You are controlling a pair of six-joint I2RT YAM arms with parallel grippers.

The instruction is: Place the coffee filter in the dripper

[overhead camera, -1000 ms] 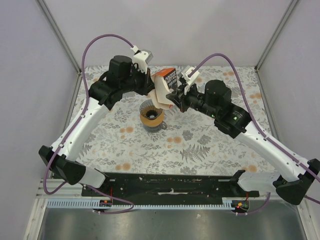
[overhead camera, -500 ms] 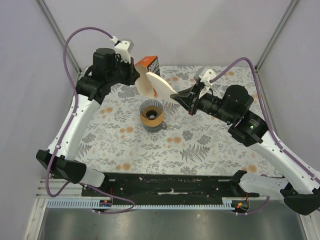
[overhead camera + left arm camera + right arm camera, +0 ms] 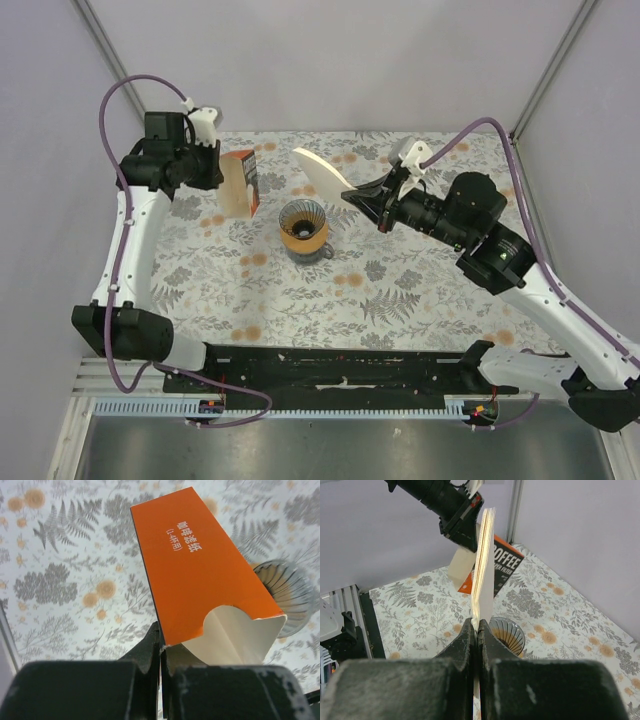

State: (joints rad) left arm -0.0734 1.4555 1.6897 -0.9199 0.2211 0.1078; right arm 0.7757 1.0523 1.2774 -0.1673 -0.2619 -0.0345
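Note:
The coffee filter [image 3: 322, 175] is a flat white paper fan, held in the air behind and right of the dripper [image 3: 303, 229]. My right gripper [image 3: 352, 195] is shut on its lower edge. In the right wrist view the filter [image 3: 484, 565] stands edge-on as a thin stack above my gripper [image 3: 477, 627], with the ribbed dripper [image 3: 507, 632] below it. My left gripper [image 3: 215, 172] is shut on the orange printed packet [image 3: 240, 184] at the far left. In the left wrist view the packet [image 3: 200, 565] is pinched by a corner in my gripper [image 3: 161, 647], and the dripper [image 3: 290, 595] shows at right.
The dripper sits on a clear glass cup whose handle [image 3: 326, 250] points right. The floral cloth [image 3: 400, 290] covers the table. Grey walls and metal corner posts [image 3: 120, 70] close in the back and sides. A black rail [image 3: 340, 365] runs along the near edge.
My left arm has swung left with the packet, away from the middle. The filter has come out of the packet and stays in my right gripper, which has drawn back to the right.

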